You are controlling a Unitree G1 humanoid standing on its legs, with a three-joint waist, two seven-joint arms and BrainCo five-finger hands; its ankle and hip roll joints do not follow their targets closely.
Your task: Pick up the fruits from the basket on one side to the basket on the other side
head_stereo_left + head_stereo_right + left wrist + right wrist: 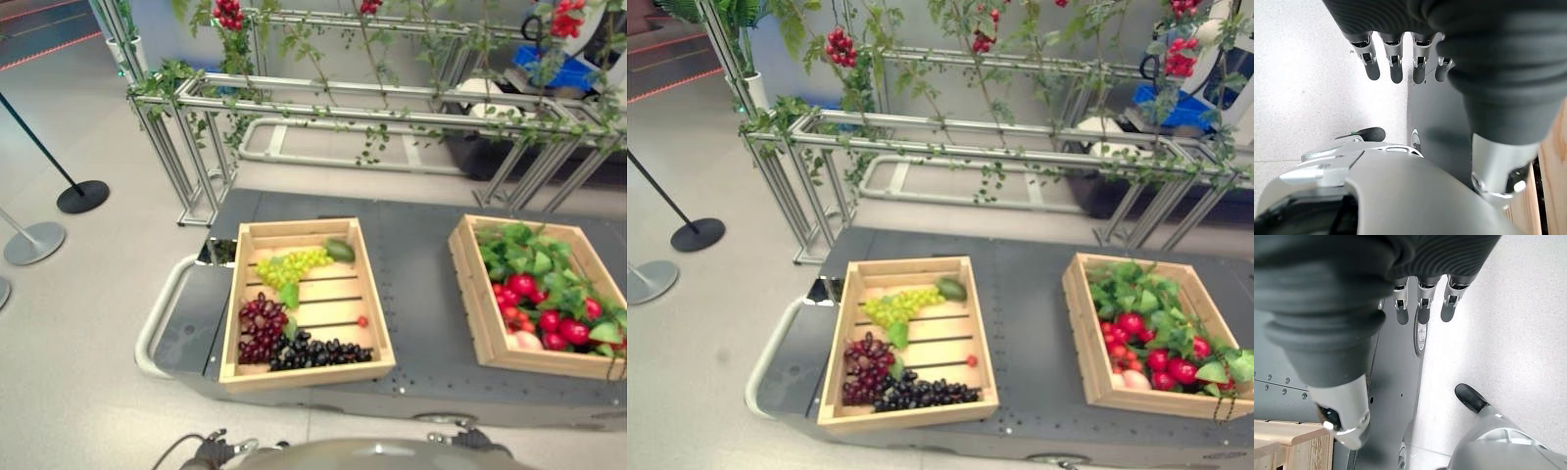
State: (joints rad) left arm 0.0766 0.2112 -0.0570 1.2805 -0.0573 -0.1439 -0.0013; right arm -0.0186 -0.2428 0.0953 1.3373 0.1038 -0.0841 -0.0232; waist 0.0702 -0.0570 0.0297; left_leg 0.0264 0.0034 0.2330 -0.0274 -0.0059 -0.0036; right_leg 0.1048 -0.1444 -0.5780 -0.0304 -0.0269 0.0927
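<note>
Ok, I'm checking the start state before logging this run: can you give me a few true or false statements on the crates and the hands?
1. The left crate holds green grapes, red grapes and black grapes. True.
2. The right crate is empty. False: it holds red fruits among green leaves.
3. The left hand is shut on a bunch of grapes. False: its fingers hang straight, holding nothing.
4. The right hand is open and holds nothing. True.
5. Both crates stand on the dark platform. True.
</note>
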